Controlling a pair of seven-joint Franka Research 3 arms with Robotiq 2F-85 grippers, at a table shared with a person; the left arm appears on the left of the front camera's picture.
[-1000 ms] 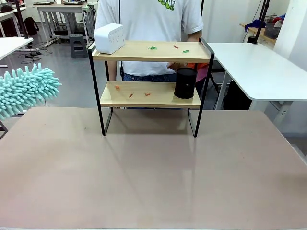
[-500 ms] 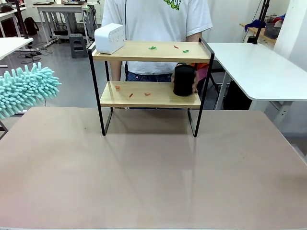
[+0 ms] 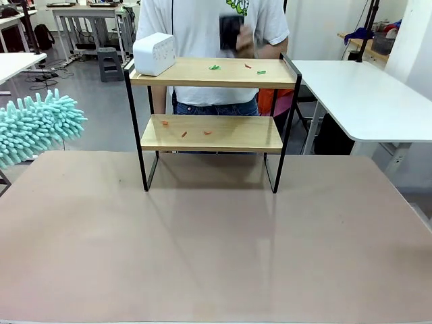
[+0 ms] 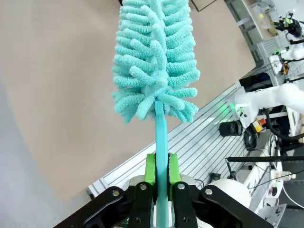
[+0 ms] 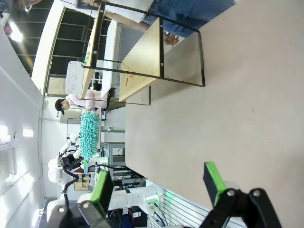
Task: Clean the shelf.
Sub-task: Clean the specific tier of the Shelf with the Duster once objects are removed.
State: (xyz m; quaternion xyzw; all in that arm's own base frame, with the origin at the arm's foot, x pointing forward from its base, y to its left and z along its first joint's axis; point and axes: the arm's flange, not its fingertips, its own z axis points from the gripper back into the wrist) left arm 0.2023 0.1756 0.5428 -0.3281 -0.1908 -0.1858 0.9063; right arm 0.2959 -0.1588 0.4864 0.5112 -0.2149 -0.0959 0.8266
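Note:
The shelf [image 3: 229,135] stands at the far side of the brown table, its two wooden boards in a black frame. Green and red scraps [image 3: 214,67] lie on the top board, orange scraps [image 3: 183,133] on the lower one. A white box [image 3: 154,54] sits at the top board's left end. The person behind holds a black cylinder [image 3: 231,32] in one hand above the top board. My left gripper [image 4: 161,173] is shut on the handle of a teal fluffy duster [image 4: 154,61], whose head [image 3: 37,125] hangs at the table's left edge. My right gripper [image 5: 158,185] is open, far from the shelf [image 5: 142,52].
The brown tabletop [image 3: 216,243] spreads wide and bare in front of the shelf. A white table [image 3: 364,94] stands at the right, behind the shelf's right end. Another white table corner [image 3: 17,64] shows at the far left.
The person's hand has lifted the black cylinder off the lower board's right end and raised it above the top board. The duster has stayed where it was.

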